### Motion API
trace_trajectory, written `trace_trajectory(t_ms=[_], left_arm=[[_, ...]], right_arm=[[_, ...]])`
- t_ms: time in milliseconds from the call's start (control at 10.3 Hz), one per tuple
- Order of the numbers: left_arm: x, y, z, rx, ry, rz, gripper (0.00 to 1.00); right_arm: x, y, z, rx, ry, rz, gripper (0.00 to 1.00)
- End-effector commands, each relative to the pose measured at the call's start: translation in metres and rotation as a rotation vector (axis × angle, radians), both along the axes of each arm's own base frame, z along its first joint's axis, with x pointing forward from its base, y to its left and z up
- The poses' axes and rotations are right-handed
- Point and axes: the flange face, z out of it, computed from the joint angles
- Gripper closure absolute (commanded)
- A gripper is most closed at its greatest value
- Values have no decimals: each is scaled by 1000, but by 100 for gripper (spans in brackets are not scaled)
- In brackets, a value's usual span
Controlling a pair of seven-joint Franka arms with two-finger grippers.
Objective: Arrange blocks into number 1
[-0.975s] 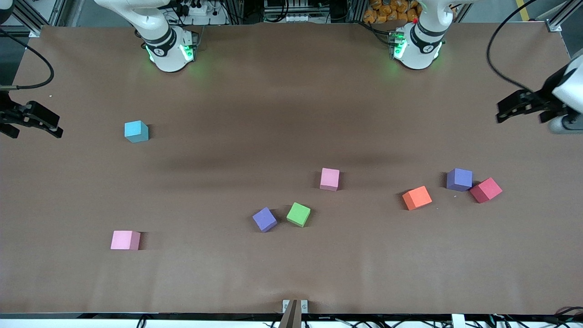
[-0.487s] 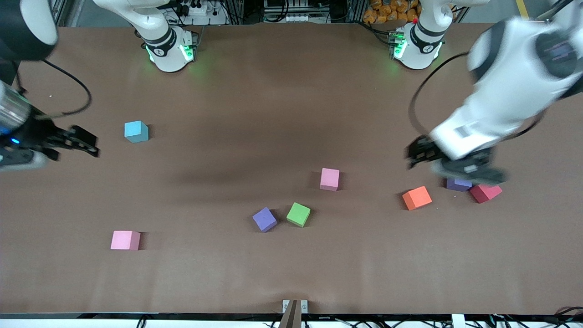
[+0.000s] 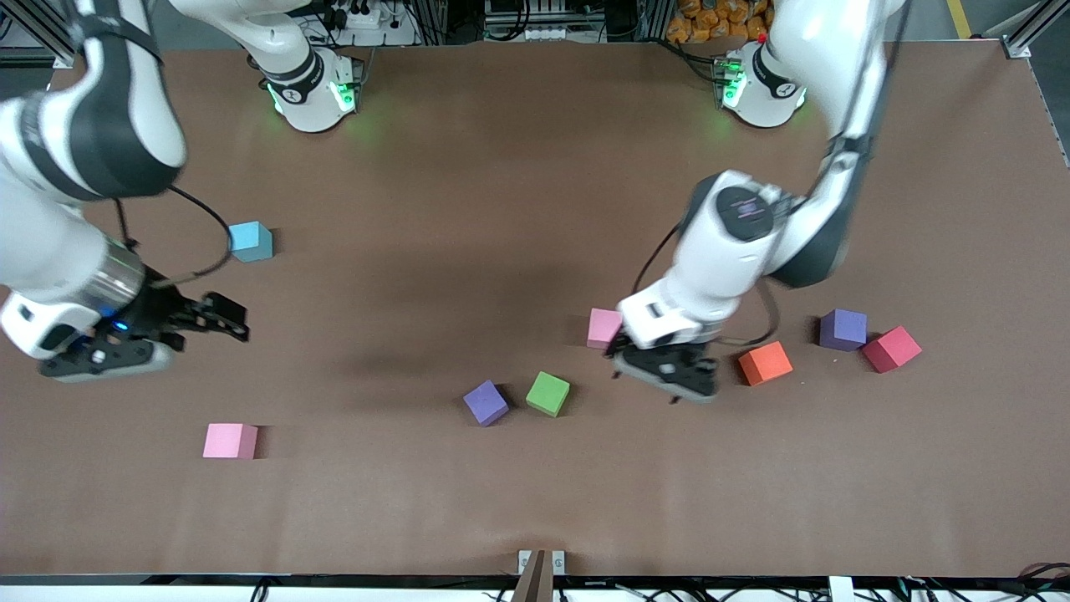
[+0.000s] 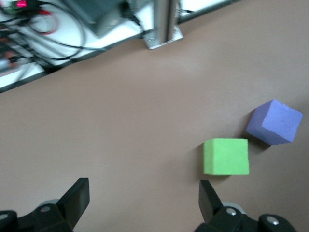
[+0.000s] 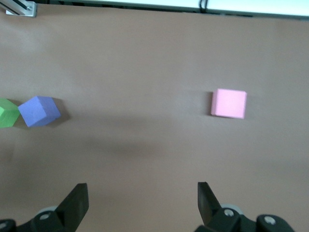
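Several small cubes lie scattered on the brown table. A pink block (image 3: pixel 604 328) lies mid-table, with a green block (image 3: pixel 548 394) (image 4: pixel 226 156) and a purple block (image 3: pixel 486 403) (image 4: pixel 274 122) nearer the front camera. An orange block (image 3: pixel 765 363) and a second purple block (image 3: pixel 843 329) lie toward the left arm's end. Another pink block (image 3: pixel 230 441) (image 5: pixel 229 103) lies toward the right arm's end. My left gripper (image 3: pixel 619 355) (image 4: pixel 143 186) hangs open and empty over bare table, between the mid-table pink block and the orange one. My right gripper (image 3: pixel 236 322) (image 5: pixel 142 188) hangs open and empty over bare table.
A light blue cube (image 3: pixel 251 241) sits toward the right arm's end, farther from the front camera than the right gripper. A crimson cube (image 3: pixel 892 349) touches the second purple block. A small metal bracket (image 3: pixel 542 562) marks the table's front edge.
Both arms swung in from the table's ends. The left gripper passed over the purple and crimson cubes and now hangs by the middle pink block. The right gripper moved inward and toward the front camera.
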Motion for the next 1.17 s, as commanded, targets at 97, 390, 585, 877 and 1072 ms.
trace_trajectory(t_ms=[97, 390, 585, 877, 1072], left_arm=[[-2, -54, -60, -45, -42, -27, 0], [-9, -70, -100, -37, -81, -51, 0], [-12, -79, -114, -38, -83, -61, 0], [-23, -90, -131, -30, -66, -76, 0], [-24, -97, -143, -39, -61, -77, 0]], right_arm=[[19, 21, -29, 14, -39, 17, 0], [30, 42, -56, 15, -72, 37, 0], [34, 54, -67, 18, -98, 49, 0], [35, 65, -79, 40, -83, 41, 0], [36, 69, -81, 84, -90, 23, 0]])
